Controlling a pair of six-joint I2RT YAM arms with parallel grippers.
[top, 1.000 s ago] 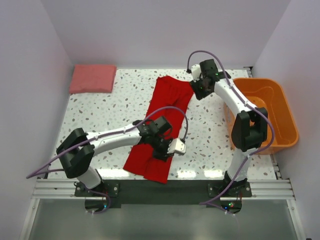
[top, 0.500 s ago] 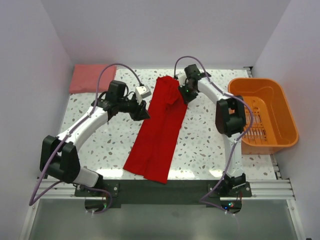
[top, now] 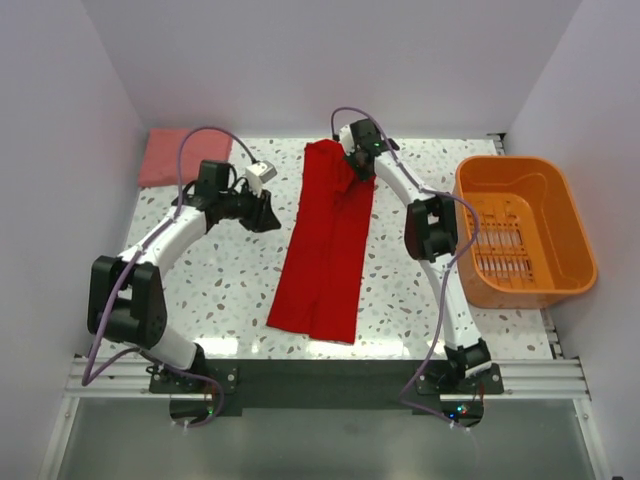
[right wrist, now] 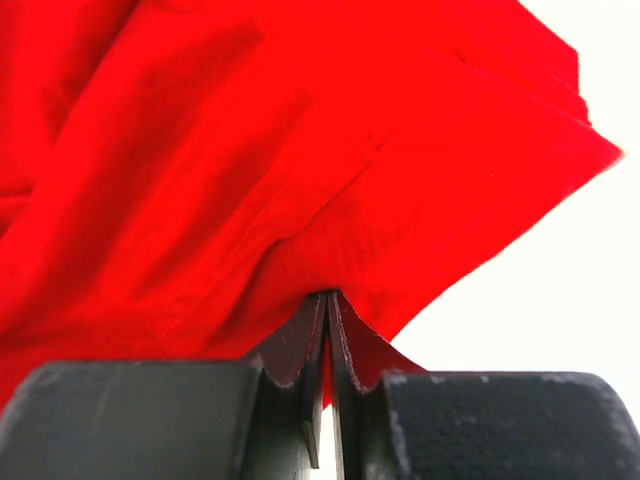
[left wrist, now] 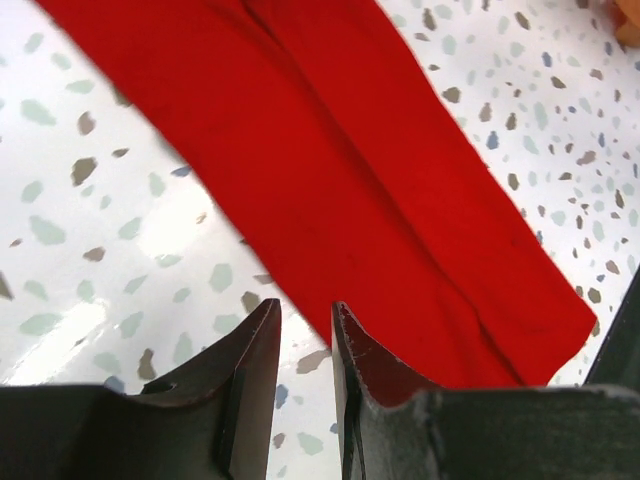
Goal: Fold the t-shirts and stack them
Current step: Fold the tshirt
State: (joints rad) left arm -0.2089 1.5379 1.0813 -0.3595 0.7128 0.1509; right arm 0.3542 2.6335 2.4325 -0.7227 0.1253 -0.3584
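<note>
Between the pressed right jaws, red t-shirt (right wrist: 300, 180) cloth vanishes.

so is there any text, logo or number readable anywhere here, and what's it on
None can be read in any of the three views.
Red t-shirt: plain cloth, no print or tag showing.
Folded pink t-shirt: no text visible.
Orange basket: no label visible.
</note>
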